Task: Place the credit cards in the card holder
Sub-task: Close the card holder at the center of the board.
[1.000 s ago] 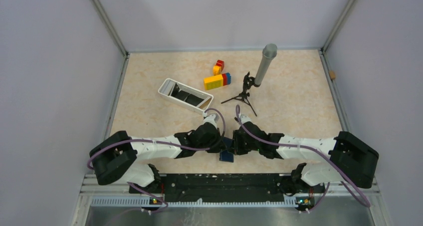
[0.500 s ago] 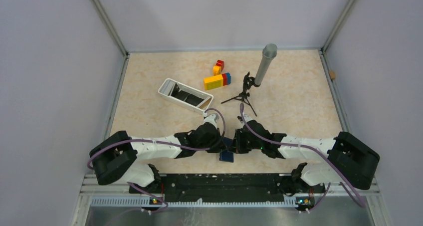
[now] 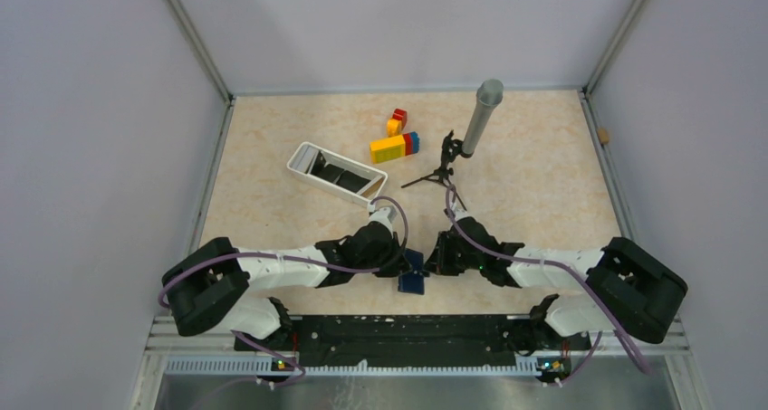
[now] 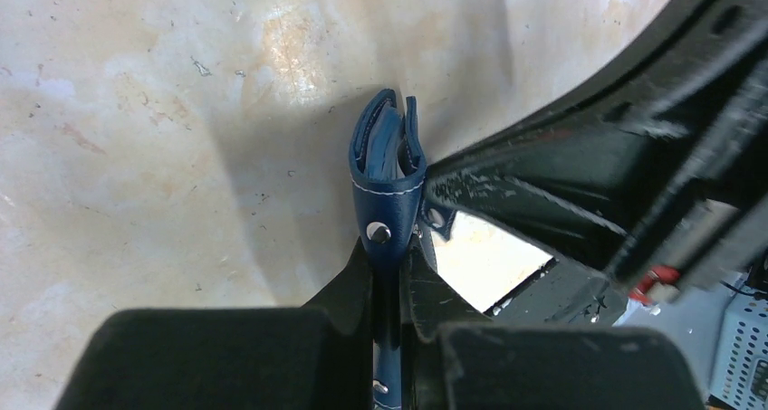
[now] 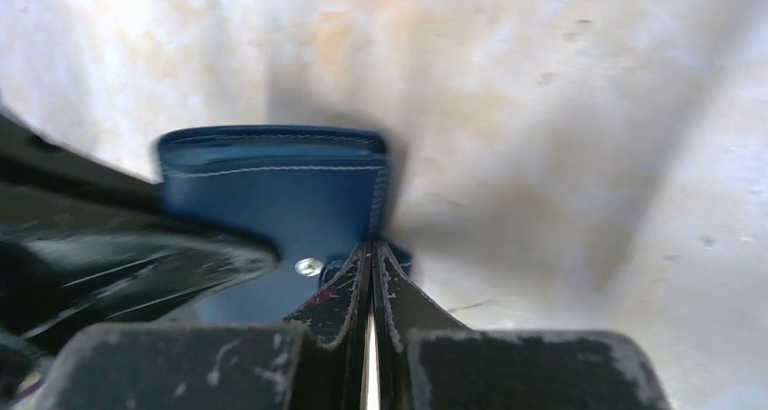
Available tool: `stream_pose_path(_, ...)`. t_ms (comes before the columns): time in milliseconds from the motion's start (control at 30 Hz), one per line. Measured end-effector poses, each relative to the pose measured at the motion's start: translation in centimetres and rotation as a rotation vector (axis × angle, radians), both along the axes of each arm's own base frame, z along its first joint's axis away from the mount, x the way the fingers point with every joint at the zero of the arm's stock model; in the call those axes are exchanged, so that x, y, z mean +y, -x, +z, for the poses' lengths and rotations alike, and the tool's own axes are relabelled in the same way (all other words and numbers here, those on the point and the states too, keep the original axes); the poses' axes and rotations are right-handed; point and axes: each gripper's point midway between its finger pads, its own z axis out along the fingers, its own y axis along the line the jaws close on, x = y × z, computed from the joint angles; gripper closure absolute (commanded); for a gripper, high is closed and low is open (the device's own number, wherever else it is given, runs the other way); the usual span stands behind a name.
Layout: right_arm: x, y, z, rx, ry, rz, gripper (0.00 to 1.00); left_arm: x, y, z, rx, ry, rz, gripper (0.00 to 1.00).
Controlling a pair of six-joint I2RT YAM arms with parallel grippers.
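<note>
The navy-blue card holder (image 3: pixel 412 281) hangs near the table's front edge between the two arms. My left gripper (image 3: pixel 403 263) is shut on it; in the left wrist view its fingertips (image 4: pixel 388 247) pinch the snap-buttoned flap of the card holder (image 4: pixel 385 166) edge-on. My right gripper (image 3: pixel 433 258) is shut, its tips (image 5: pixel 371 245) meeting at the stitched side edge of the card holder (image 5: pixel 272 188). Whether they pinch any of it I cannot tell. Dark credit cards (image 3: pixel 337 172) lie in the white tray.
The white tray (image 3: pixel 312 182) sits at mid-left of the table. Coloured toy blocks (image 3: pixel 395 146) lie behind it. A small black tripod carrying a grey cylinder (image 3: pixel 480 111) stands just beyond the right arm. Grey walls enclose the table.
My right gripper has drawn slightly to the right, and more of the card holder shows between the two grippers. The left arm has kept still.
</note>
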Motion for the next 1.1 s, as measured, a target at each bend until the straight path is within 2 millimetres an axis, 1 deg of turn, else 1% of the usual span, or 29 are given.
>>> stream_pose_path(33,-0.6,0.0,-0.9,0.014,0.026,-0.015,1.0,0.0,0.0,0.0,0.0,0.001,0.0,1.0)
stream_pose_path(100,-1.2,0.1,-1.5,0.027,0.039,-0.031,1.0,0.0,0.0,0.0,0.002,0.005,-0.001,1.0)
stream_pose_path(400,-1.4,0.1,-1.3,0.018,0.045,-0.031,1.0,0.1,0.1,0.0,0.003,0.019,-0.002,1.0)
stream_pose_path(433,-1.5,0.1,-1.1,0.012,0.048,-0.029,0.94,0.2,0.1,0.1,0.002,0.019,-0.002,1.0)
stream_pose_path(500,-2.1,0.2,-0.7,-0.003,0.064,-0.029,0.79,0.7,0.3,0.2,0.001,0.016,-0.001,0.95)
stream_pose_path(533,-2.5,0.3,-0.4,-0.015,0.076,-0.027,0.73,0.9,0.4,0.2,-0.002,0.013,-0.003,0.93)
stream_pose_path(600,-3.0,0.2,0.2,-0.042,0.085,-0.026,0.69,1.5,0.5,0.4,-0.011,0.003,-0.01,0.84)
stream_pose_path(667,-3.2,0.0,1.1,-0.076,0.084,-0.021,0.66,2.0,0.6,0.4,-0.017,-0.007,-0.016,0.76)
stream_pose_path(767,-3.4,-0.1,1.7,-0.105,0.08,-0.017,0.63,2.9,0.6,-0.1,-0.012,-0.028,-0.011,0.75)
stream_pose_path(800,-3.4,-0.1,1.8,-0.11,0.078,-0.015,0.62,3.3,0.6,-0.4,-0.004,-0.029,-0.004,0.75)
stream_pose_path(867,-3.1,-0.1,2.0,-0.117,0.061,-0.008,0.61,3.6,0.8,-0.5,0.004,-0.012,-0.001,0.82)
stream_pose_path(933,-2.6,0.0,2.2,-0.128,0.024,0.004,0.6,3.7,0.9,-0.3,0.003,0.015,0.001,0.96)
stream_pose_path(967,-2.4,0.1,2.2,-0.129,0.01,0.012,0.58,3.6,0.9,-0.1,0.002,0.03,0.003,1.0)
stream_pose_path(1100,-1.9,1.0,1.8,-0.114,-0.037,0.056,0.55,3.4,1.1,0.6,-0.024,0.086,-0.014,1.0)
